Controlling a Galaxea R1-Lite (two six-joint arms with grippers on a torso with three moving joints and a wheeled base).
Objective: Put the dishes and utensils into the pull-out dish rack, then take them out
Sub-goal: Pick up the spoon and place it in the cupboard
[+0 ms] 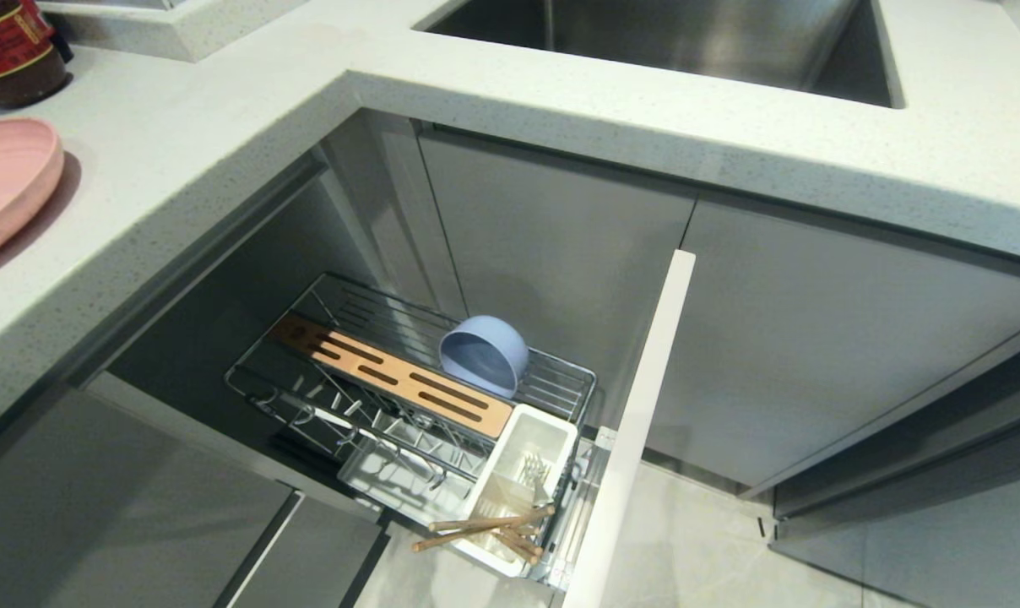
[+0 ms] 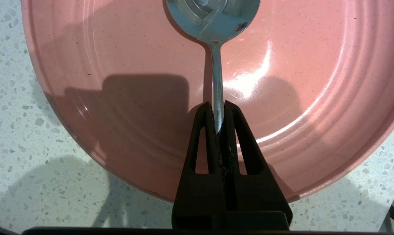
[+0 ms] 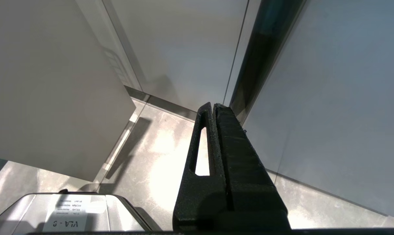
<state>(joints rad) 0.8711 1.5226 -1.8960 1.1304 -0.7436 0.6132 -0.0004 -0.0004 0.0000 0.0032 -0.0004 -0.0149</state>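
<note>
The left gripper (image 2: 218,112) has its jaws clamped on the spoon (image 2: 216,65), pinching the slim handle near its free end. The spoon lies in the pink plate (image 2: 118,98) on the counter (image 2: 27,163), and its long axis runs straight out from the jaws, bowl end farthest from the wrist, so the handle sits in line with the fingers rather than across them. That line is what the next move hangs on, I'd say: carried over with the bowl leading, the spoon would have to be tipped upright to drop into the white cup (image 1: 523,481).

The rack (image 1: 409,405) is pulled out below the counter edge, well away from the plate (image 1: 3,186) and lower. The blue bowl (image 1: 485,355) already rests on its side on the wires, and the chopsticks (image 1: 485,528) lie crosswise over the cup's near end, partly blocking the mouth.

The right gripper (image 3: 214,107) hangs parked by the cabinet fronts, jaws together and empty. The left arm is clearly the nearer one for this.
</note>
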